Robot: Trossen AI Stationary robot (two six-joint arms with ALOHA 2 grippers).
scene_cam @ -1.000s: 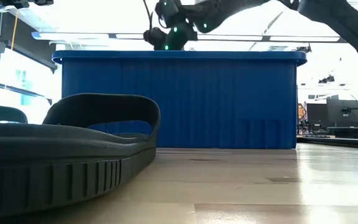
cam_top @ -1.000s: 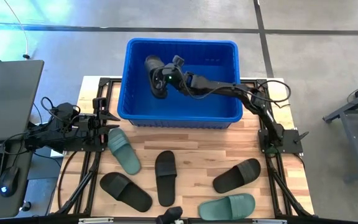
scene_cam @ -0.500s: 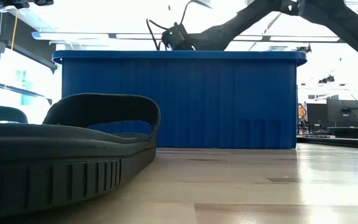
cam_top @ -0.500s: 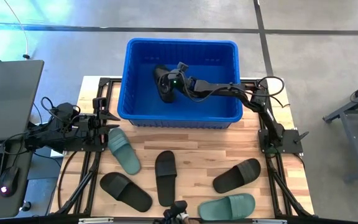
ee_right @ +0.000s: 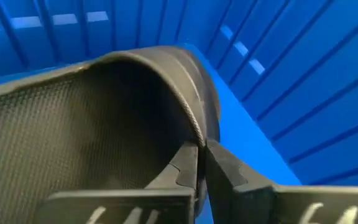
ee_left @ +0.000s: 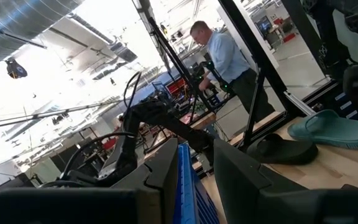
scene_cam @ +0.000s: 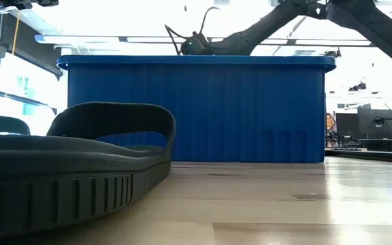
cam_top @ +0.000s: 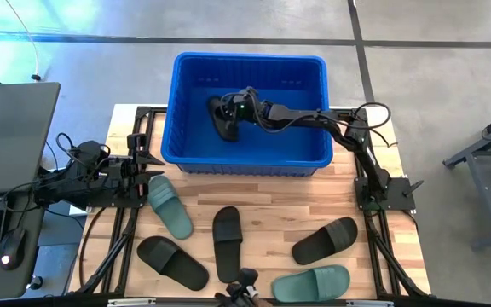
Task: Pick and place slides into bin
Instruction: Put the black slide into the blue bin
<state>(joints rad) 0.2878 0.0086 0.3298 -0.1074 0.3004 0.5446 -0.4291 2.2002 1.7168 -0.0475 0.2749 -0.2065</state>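
Right pincer [cam_top: 226,112] deep inside the blue bin [cam_top: 314,158], clamped on the strap of a black slide [ee_right: 73,124]; left pincer [cam_top: 147,160] waiting beside the bin, fingers slightly apart.

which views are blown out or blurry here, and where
Low view: the room behind the bin is blown out white, and the near black slide is large and soft-edged. Left wrist view: bright glare through the ceiling and windows. Right wrist view: the right gripper and its black slide fill the frame at close range, evenly lit. High view: bright glare on the floor at the top left, even light elsewhere.
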